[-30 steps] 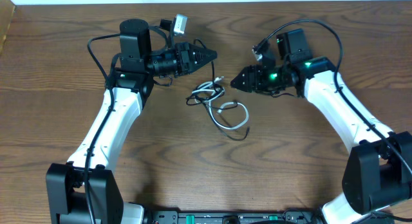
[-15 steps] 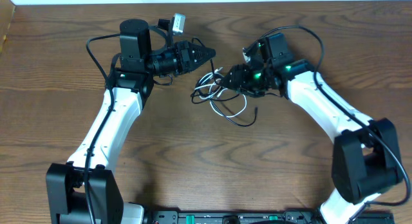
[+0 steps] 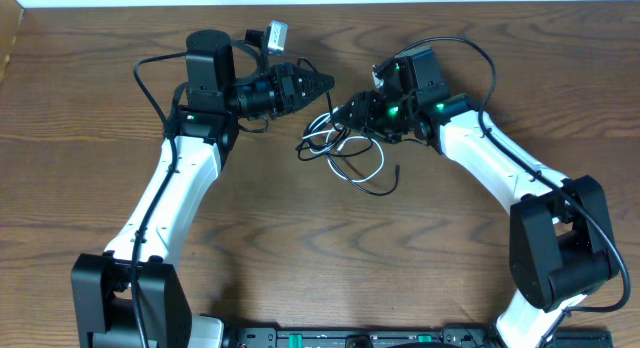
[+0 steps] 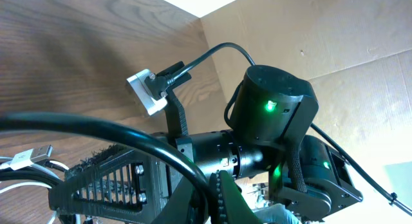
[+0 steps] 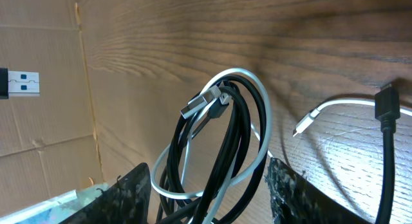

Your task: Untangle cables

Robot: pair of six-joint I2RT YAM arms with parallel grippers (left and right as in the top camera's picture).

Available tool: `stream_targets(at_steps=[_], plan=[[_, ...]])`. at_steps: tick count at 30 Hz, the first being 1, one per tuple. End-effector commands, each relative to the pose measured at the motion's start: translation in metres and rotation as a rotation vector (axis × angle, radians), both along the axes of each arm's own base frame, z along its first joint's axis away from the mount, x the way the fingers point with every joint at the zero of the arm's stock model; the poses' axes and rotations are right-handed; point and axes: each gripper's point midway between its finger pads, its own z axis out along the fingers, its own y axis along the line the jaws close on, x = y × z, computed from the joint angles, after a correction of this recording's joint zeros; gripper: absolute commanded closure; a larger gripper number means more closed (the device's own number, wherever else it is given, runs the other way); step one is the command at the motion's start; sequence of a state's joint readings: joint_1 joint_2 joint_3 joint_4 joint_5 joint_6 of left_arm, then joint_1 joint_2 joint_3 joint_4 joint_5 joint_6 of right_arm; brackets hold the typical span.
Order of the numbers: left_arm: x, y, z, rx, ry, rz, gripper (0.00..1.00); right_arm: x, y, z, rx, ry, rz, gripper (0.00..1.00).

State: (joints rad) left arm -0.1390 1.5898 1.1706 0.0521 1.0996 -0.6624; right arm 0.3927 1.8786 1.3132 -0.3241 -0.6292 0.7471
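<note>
- Overhead, the tangle of black and white cables [image 3: 352,160] hangs mid-table above the brown wooden table [image 3: 300,248], towards the far side. The left gripper [image 3: 322,85] is at its far-left edge and the right gripper [image 3: 347,115] is pushed into its far edge.
- Only the right wrist view shows the right gripper's fingers [image 5: 129,198] spread apart, with the cable loops standing between them. I cannot tell whether they press on the loops.
- That view also picks out a silver USB plug [image 5: 196,103], a slim white plug [image 5: 304,126] and a black plug [image 5: 386,103].
- Overhead, the left gripper's fingers meet in a point. In its wrist view a thick black cable [image 4: 129,137] runs down into them, apparently pinched, though the grip itself is cut off at the bottom edge.
- A white USB plug [image 4: 35,155] shows at the left.
</note>
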Motion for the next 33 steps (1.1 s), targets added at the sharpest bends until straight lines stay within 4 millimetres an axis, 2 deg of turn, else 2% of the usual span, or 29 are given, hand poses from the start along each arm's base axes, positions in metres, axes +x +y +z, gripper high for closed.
stream_targets(at_steps=[1, 4, 6, 11, 12, 13, 19, 22, 24, 26, 29, 30, 31, 33], plan=[[-0.002, 0.001, 0.011, -0.009, -0.02, -0.001, 0.93, -0.008, 0.009, -0.009, -0.001, 0.039, 0.014, 0.48], [-0.002, 0.001, 0.011, -0.009, -0.019, -0.001, 0.92, -0.016, 0.016, -0.022, -0.018, 0.069, 0.037, 0.5], [-0.002, 0.001, 0.01, -0.008, -0.012, -0.001, 0.93, -0.022, 0.018, -0.033, -0.033, 0.102, 0.046, 0.56], [-0.007, 0.001, 0.001, 0.02, -0.002, -0.014, 0.93, -0.031, 0.012, -0.056, -0.087, 0.144, 0.076, 0.84], [-0.009, 0.002, -0.002, 0.029, 0.002, -0.019, 0.92, -0.032, 0.009, -0.059, -0.1, 0.144, 0.078, 0.94], [-0.01, 0.002, -0.006, 0.038, 0.006, -0.024, 0.92, -0.033, 0.005, -0.061, -0.119, 0.145, 0.079, 0.99], [-0.022, 0.004, -0.025, 0.103, 0.014, -0.06, 0.92, -0.039, -0.015, -0.069, -0.173, 0.164, 0.106, 0.99], [-0.027, 0.012, -0.047, 0.2, 0.035, -0.046, 0.92, -0.046, -0.029, -0.071, -0.201, 0.179, 0.131, 0.99], [-0.028, 0.025, -0.07, 0.316, 0.075, 0.005, 0.92, -0.049, -0.041, -0.072, -0.234, 0.19, 0.137, 0.99], [-0.03, 0.038, -0.09, 0.424, 0.114, 0.047, 0.83, -0.052, -0.054, -0.072, -0.28, 0.195, 0.128, 0.99], [-0.034, 0.056, -0.11, 0.558, 0.14, 0.075, 0.44, -0.053, -0.071, -0.068, -0.351, 0.191, 0.109, 0.99], [-0.036, 0.061, -0.114, 0.593, 0.142, 0.079, 0.34, -0.053, -0.078, -0.065, -0.379, 0.186, 0.096, 0.99], [-0.037, 0.064, -0.116, 0.616, 0.139, 0.074, 0.27, -0.054, -0.084, -0.062, -0.405, 0.181, 0.087, 0.99], [-0.039, 0.064, -0.114, 0.633, 0.12, 0.056, 0.24, -0.053, -0.094, -0.053, -0.45, 0.165, 0.068, 0.99]])
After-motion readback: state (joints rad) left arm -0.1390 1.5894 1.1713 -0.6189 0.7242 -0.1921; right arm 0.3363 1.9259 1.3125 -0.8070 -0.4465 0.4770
